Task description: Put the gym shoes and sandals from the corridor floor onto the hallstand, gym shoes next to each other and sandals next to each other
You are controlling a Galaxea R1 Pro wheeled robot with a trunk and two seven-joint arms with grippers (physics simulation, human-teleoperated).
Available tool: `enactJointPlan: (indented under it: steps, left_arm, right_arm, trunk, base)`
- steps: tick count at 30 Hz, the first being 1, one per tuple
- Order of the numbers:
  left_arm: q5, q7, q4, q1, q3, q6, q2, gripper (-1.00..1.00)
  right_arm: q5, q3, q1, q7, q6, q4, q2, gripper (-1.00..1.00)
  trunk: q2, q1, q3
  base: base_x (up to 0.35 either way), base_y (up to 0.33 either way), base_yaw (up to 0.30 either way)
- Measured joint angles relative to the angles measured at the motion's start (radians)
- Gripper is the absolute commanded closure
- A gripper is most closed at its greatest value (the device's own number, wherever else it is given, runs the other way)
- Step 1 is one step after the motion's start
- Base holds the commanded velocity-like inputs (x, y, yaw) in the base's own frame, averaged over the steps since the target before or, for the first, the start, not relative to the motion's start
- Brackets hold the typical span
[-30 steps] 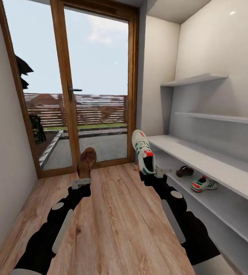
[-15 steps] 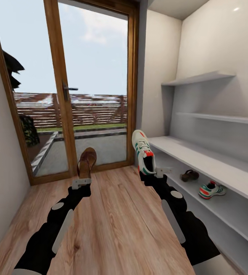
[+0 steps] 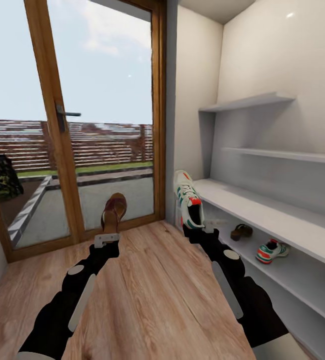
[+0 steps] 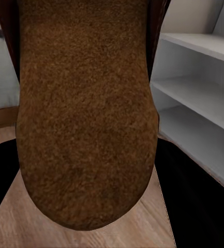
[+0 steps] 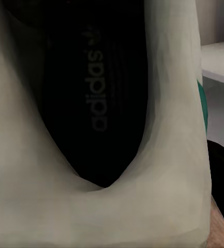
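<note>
Your left tool [image 3: 110, 235], at lower centre-left of the head view, is closed on the heel of a brown sandal [image 3: 114, 212], which stands upright with its long axis vertical and its toe pointing up. In the left wrist view the tan footbed of this sandal [image 4: 86, 113] lies close to the lens. Your right tool [image 3: 201, 227], just right of centre, is clamped on the heel of a white gym shoe [image 3: 187, 198]; its long axis is near vertical, toe up and leaning slightly left, laces toward you. The right wrist view looks into the dark insole of this shoe [image 5: 96, 98].

On the right stands the light grey hallstand [image 3: 262, 210]. On its upper low shelf, right of centre, the second sandal [image 3: 241, 231] and the second gym shoe [image 3: 271, 251] lie near each other, apart. The wood-plank corridor floor [image 3: 152, 295] runs to a glazed door [image 3: 82, 120] at upper left. Your right forearm lies between you and the shelf's near end.
</note>
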Motion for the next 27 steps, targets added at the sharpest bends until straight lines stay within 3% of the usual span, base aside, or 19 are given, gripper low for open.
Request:
enactJointPlan:
  steps: [27]
  left_arm:
    - [0.0, 0.0, 0.0, 0.0, 0.0, 0.0, 0.0, 1.0]
  right_arm:
    - [-0.001, 0.0, 0.0, 0.0, 0.0, -0.001, 0.0, 1.0]
  trunk:
    - [0.0, 0.0, 0.0]
  base:
    - [0.291, 0.176, -0.296]
